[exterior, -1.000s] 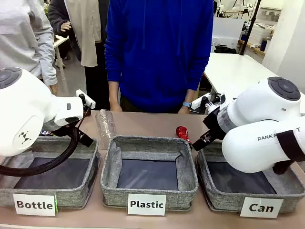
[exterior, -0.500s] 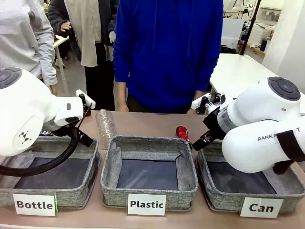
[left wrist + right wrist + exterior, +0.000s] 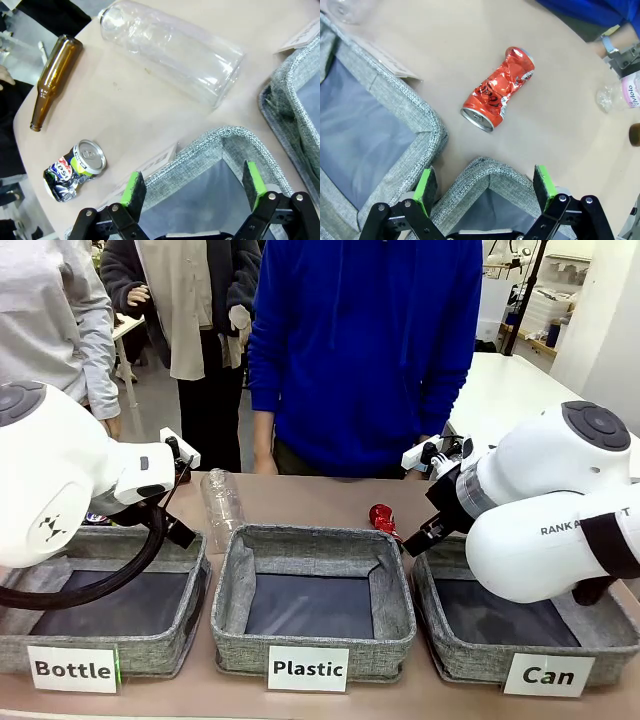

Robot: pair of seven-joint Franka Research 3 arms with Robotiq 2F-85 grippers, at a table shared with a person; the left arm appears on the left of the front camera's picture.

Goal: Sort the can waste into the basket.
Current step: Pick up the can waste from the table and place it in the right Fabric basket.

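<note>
A crushed shiny red can [image 3: 499, 89] lies on its side on the tan table, just beyond the far corner of the basket [image 3: 470, 176] labelled "Can" [image 3: 470, 664]. My right gripper [image 3: 485, 184] hovers open over that corner, nothing between its green pads. In the front view the red can [image 3: 380, 517] sits between the Plastic and Can baskets. A crushed silver-dark can [image 3: 75, 169] with green and blue print lies on the table's left part. My left gripper [image 3: 194, 182] stands open and empty above the corner of the Bottle basket [image 3: 220, 142].
A clear plastic bottle [image 3: 172, 50] and a brown glass bottle [image 3: 52, 80] lie near the silver can. Another clear bottle [image 3: 620, 95] lies right of the red can. The Plastic basket [image 3: 230, 630] stands in the middle. A person in blue [image 3: 365, 350] stands at the far edge.
The person in blue has shifted to the right along the far side. Both arms and the cans have stayed put.
</note>
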